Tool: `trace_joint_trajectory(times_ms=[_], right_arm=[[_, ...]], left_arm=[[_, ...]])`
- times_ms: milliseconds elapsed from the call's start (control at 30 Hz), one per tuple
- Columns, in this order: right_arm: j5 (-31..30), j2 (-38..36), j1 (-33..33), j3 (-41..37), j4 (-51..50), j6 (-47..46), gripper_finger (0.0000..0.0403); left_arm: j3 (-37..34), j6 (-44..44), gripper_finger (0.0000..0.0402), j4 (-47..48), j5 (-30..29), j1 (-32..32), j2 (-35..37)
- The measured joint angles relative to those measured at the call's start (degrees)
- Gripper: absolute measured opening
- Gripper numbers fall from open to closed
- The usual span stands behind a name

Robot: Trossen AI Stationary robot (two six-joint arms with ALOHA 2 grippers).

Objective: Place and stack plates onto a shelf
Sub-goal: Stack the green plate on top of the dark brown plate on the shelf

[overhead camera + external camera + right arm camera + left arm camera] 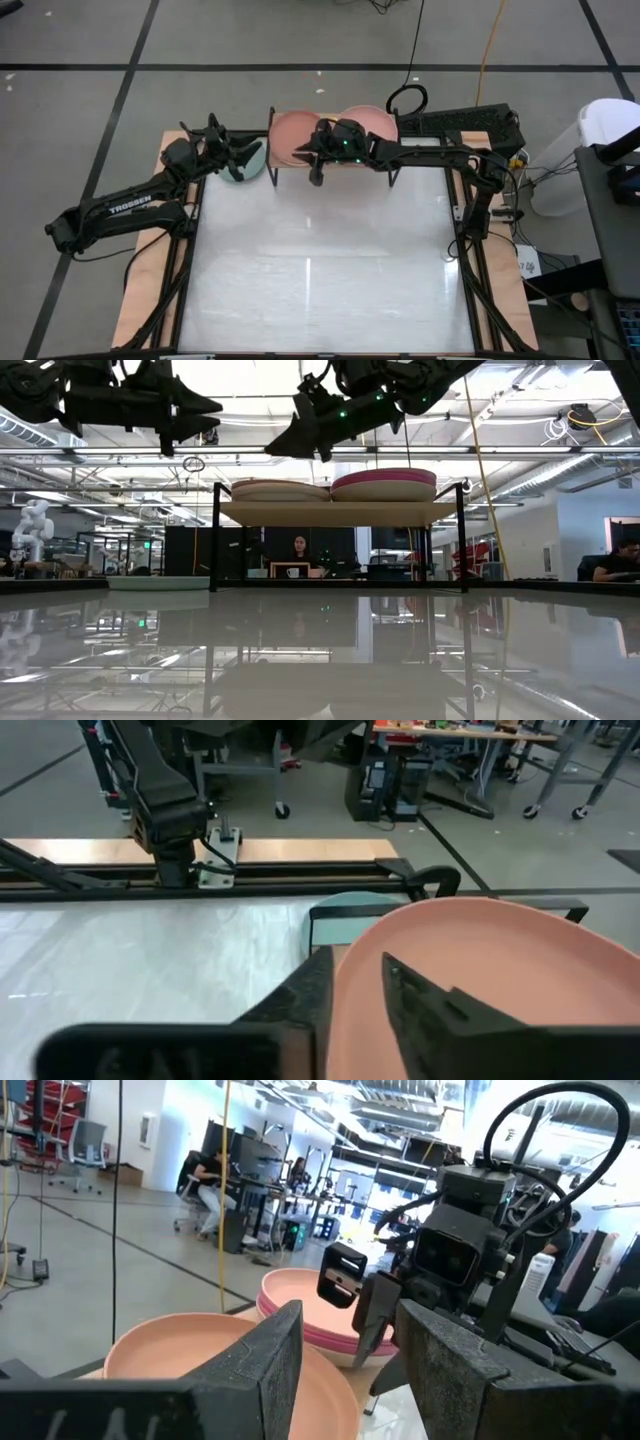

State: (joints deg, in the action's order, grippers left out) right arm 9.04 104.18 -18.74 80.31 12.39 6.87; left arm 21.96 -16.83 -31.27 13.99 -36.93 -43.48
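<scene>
The shelf [340, 512] stands at the table's far edge with two stacks of plates on its wooden top. The left stack [292, 138] [280, 489] has a salmon plate uppermost; the right stack [372, 122] [385, 483] shows magenta and pink. One teal plate [248, 166] [160, 582] lies flat on the table left of the shelf. My right gripper [318, 168] [305, 450] [357, 1010] hovers open just above the near rim of the left stack [500, 970]. My left gripper [237, 155] [205, 415] [350, 1370] is open, high above the teal plate [360, 915].
The white tabletop [320, 260] spreads wide toward the near edge. Thin black shelf legs [214, 540] [461, 540] stand on it. A black device [460, 122] and cables lie to the right of the shelf. People sit in the room beyond [300, 548] [620, 560].
</scene>
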Motion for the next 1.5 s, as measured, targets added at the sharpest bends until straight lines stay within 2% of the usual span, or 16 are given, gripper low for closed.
trace_joint_trajectory(times_ms=[167,333,567,700,800,900,1033,1200,1300,1367,1500], right_arm=[[0.02,-0.35,0.0,-0.03,-0.48,0.04,0.0114],[0.0,-5.54,0.51,-0.09,-0.21,0.03,0.0146],[0.02,-16.66,4.36,-0.09,-2.73,1.07,0.0155],[0.03,-21.82,8.2,-0.07,-5.3,2.63,0.0155],[0.04,-24.38,11.35,-0.09,-7.43,3.22,0.0155],[-0.08,-26.15,14.06,-0.09,-9.22,4.38,0.0155],[-3.82,-26.88,17.01,-0.09,-11.03,6.27,0.0155],[-8.93,-26.8,19.23,-0.11,-12.4,8.3,0.0155],[-10.08,-26.55,19.74,-0.11,-13.0,8.83,0.0155],[-10.68,-26.45,20.14,-0.13,-13.96,8.85,0.0155],[-10.73,-26.55,20.34,-0.55,-14.25,8.85,0.0155]], left_arm=[[0.0,0.28,0.0168,0.31,0.1,0.0,0.0],[0.0,3.83,0.0168,0.28,-0.29,0.0,0.0],[0.0,-0.86,0.0168,1.59,-0.52,0.26,0.0],[0.1,3.45,0.0168,2.44,-0.53,0.33,0.03],[4.16,9.25,0.0168,16.93,-2.04,0.35,0.09],[10.16,14.57,0.0168,35.31,-10.5,1.45,-1.16],[16.85,18.39,0.0168,52.35,-20.16,4.11,-3.26],[22.76,16.96,0.0168,65.82,-29.75,7.06,-5.93],[23.43,15.65,0.0168,68.99,-35.96,7.32,-7.96],[22.84,15.79,0.0168,69.69,-36.77,6.8,-9.72],[21.78,17.27,0.0168,69.7,-34.59,5.94,-15.58]])
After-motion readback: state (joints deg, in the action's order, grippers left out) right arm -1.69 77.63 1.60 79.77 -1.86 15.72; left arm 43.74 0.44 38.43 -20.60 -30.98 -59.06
